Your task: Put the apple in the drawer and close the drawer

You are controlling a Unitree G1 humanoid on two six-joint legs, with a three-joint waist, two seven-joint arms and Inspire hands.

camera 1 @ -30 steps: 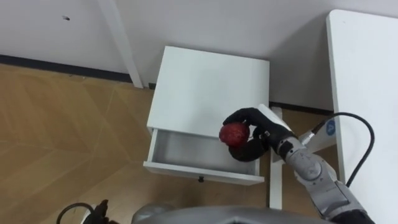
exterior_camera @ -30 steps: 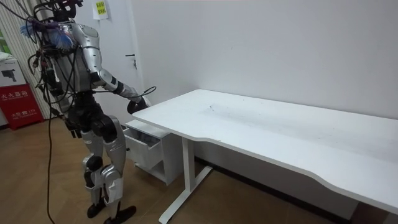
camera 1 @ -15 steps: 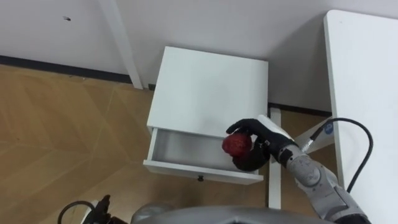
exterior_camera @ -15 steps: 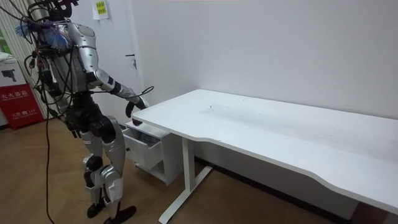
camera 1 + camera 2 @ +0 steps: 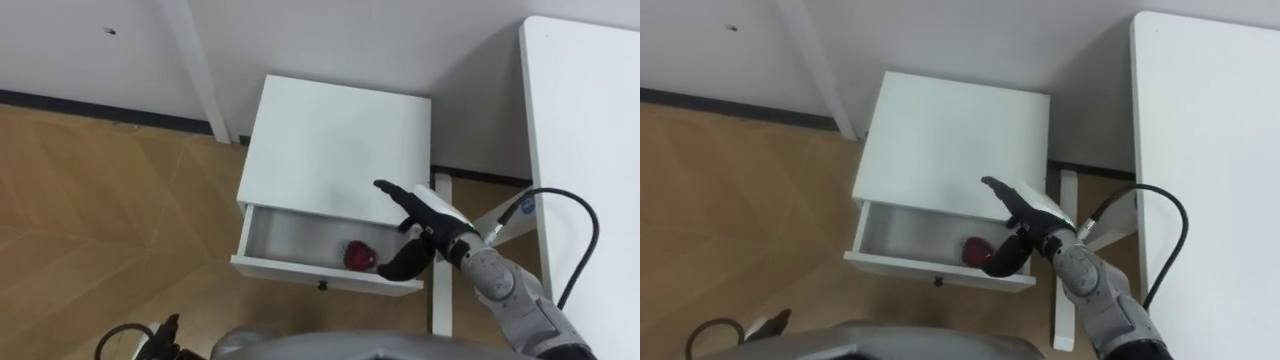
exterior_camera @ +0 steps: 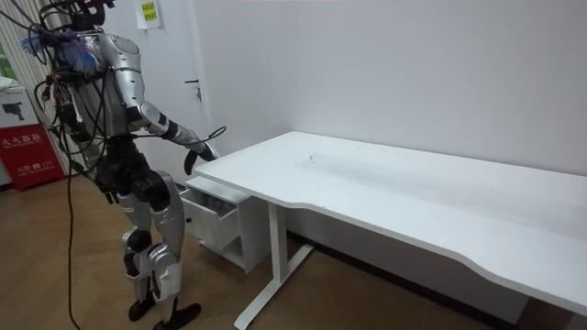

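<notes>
A red apple (image 5: 359, 255) lies inside the open top drawer (image 5: 290, 243) of the small white cabinet (image 5: 335, 145), near the drawer's right end. My right hand (image 5: 418, 227) hovers just above and to the right of it, open, with fingers spread and nothing in it. The right eye view gives the same: the apple (image 5: 975, 248) in the drawer and the right hand (image 5: 1025, 226) over the drawer's right corner. In the room view I stand facing the cabinet (image 6: 215, 218) beside the desk's end, right hand (image 6: 197, 154) stretched out over the drawer.
A large white desk (image 5: 585, 160) runs along my right, its leg and foot (image 5: 443, 255) right next to the cabinet. A white post (image 5: 195, 70) rises behind the cabinet's left. Wooden floor (image 5: 100, 215) lies open to the left.
My right hand has let go of the apple and its fingers have spread. The apple has dropped from the hand into the drawer.
</notes>
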